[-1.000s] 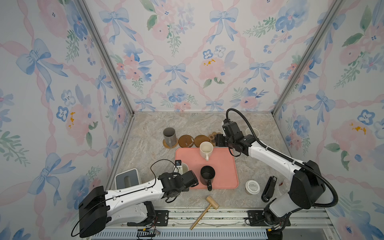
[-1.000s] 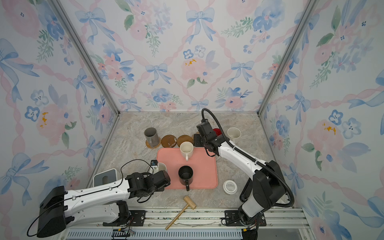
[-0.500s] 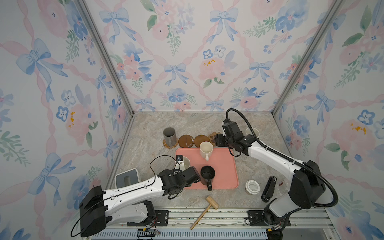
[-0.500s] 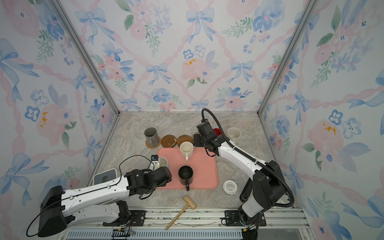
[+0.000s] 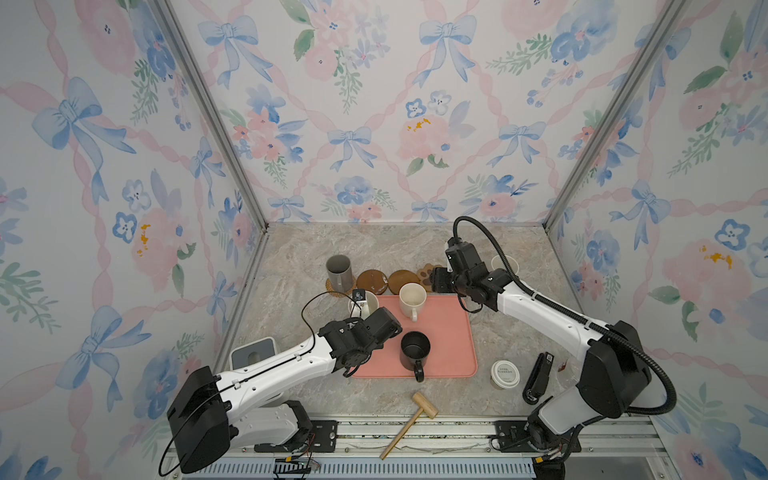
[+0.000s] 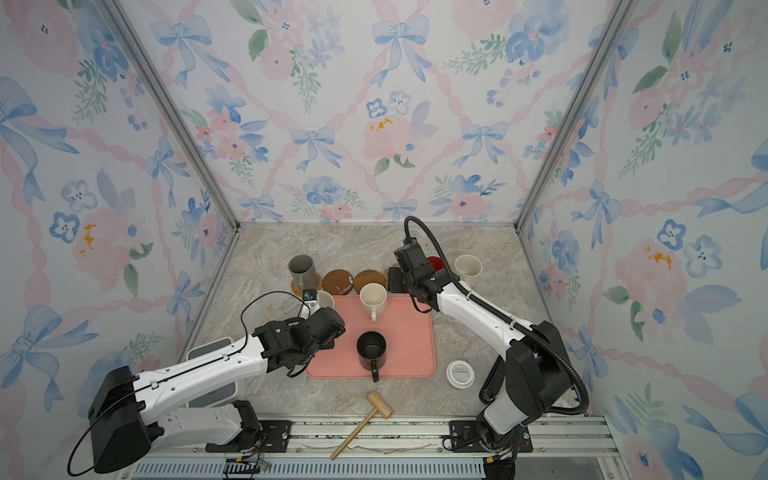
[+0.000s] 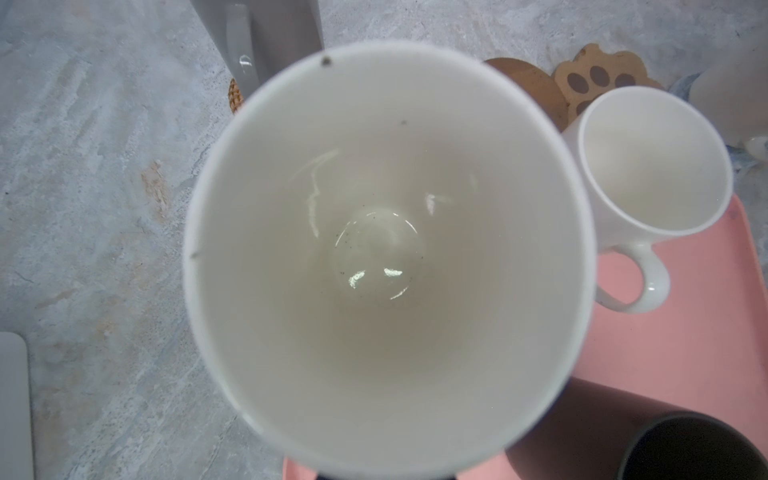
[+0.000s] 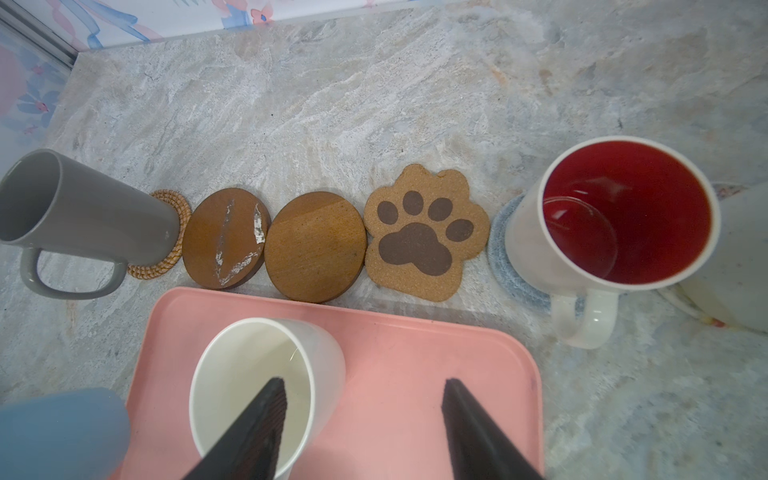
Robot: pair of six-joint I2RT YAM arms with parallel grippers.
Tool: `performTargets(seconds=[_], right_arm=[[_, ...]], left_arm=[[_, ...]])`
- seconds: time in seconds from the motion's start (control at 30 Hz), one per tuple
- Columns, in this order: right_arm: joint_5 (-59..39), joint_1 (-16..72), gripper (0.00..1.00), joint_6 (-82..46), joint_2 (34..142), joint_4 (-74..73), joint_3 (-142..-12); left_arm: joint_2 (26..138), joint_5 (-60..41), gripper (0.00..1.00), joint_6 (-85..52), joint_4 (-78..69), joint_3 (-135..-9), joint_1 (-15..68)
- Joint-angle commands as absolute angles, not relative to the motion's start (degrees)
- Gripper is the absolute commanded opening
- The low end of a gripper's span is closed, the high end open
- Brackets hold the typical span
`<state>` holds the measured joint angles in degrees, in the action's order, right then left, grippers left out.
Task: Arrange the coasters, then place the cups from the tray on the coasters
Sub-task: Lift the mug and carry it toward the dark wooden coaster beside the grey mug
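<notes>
My left gripper (image 5: 369, 316) is shut on the white mug with a light-blue outside (image 7: 386, 257), holding it above the back left corner of the pink tray (image 5: 453, 345); its jaws are hidden by the mug. A cream mug (image 5: 412, 299) and a black mug (image 5: 414, 351) stand on the tray. My right gripper (image 8: 365, 386) hangs open over the tray's back edge, beside the cream mug (image 8: 266, 374). The coasters form a row behind the tray: tan rattan (image 8: 166, 249) under the grey mug (image 8: 79, 224), two wooden rounds (image 8: 226, 237) (image 8: 316, 245), the paw (image 8: 424, 232), and grey-blue (image 8: 505, 257) under the red-inside mug (image 8: 623, 216).
A speckled white mug (image 6: 468, 265) stands at the row's right end. In front of the tray lies a wooden mallet (image 5: 415, 415), and to the tray's right a white-lidded paper cup (image 5: 505, 373) and a black stapler (image 5: 540, 376). A grey-and-white box (image 5: 253, 353) sits by the left wall.
My left arm has carried the light-blue mug from the tray's front left toward the back, nearer the coaster row. The right arm has stayed still.
</notes>
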<state>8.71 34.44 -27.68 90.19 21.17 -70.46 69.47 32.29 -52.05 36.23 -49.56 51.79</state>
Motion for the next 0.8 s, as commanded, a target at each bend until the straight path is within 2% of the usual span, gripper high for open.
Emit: performTargets(seconds=[0.0,0.5,0.77], right_arm=[[8.5,33.7,0.63,-27.4,88.0,21.0,-69.9],[7.8,32.4,0.63,-27.1,87.3,20.8,-68.7],[6.9,31.0,0.63,-27.1,86.7,20.7,-67.8]], left_arm=[[70.2,32.2,0.0,-45.3,28.0,-52.5,49.1],[80.7,23.0,0.0,-33.2,16.1,-58.4,37.4],[89.0,20.8,0.0,-29.8,14.7,-64.5,34.3]])
